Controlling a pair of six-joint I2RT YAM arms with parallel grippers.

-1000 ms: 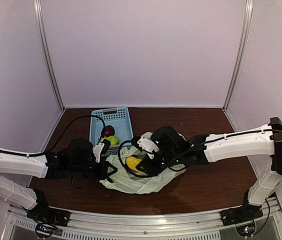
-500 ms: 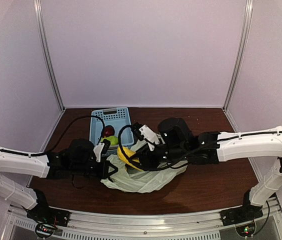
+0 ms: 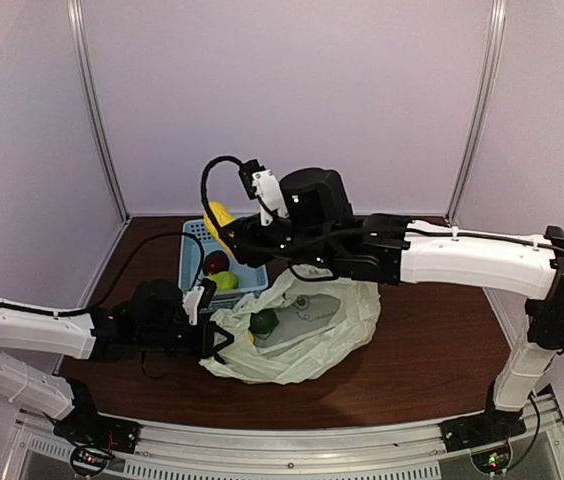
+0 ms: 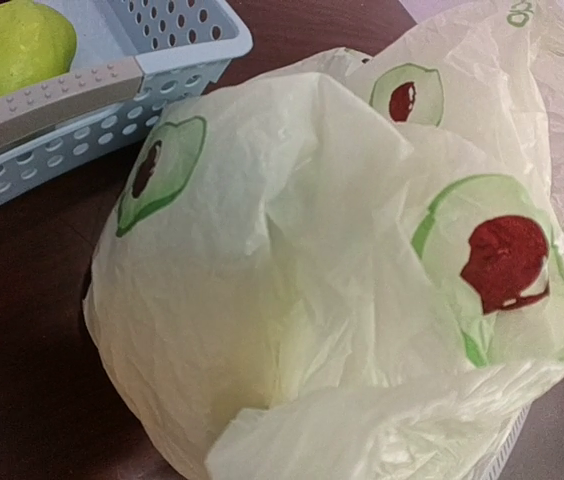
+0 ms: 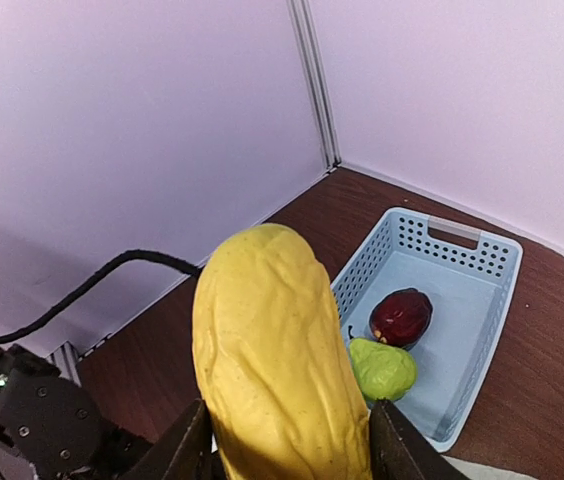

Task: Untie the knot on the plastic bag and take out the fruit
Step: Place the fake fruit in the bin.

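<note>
Aloft, bumpy elongated yellow fruit (image 5: 277, 350), crinkly pale-green bag (image 3: 347, 310) open

The plastic bag (image 3: 317, 318) lies on the table (image 3: 432, 350) at the near middle, its mouth agape; the basket (image 3: 188, 270) stands just behind it and to its left, near its rim; two fruits sit in the basket's near half, the rear fruit (image 3: 217, 262) just behind the front fruit (image 3: 226, 281); the bagged fruit (image 3: 264, 322) lies inside the bag, toward its left; the right pincer (image 5: 287, 445) holds the raised fruit (image 3: 220, 222) in the air above the bag; the left pincer (image 3: 217, 340) grips the bag's left edge, in front of the basket.
</note>
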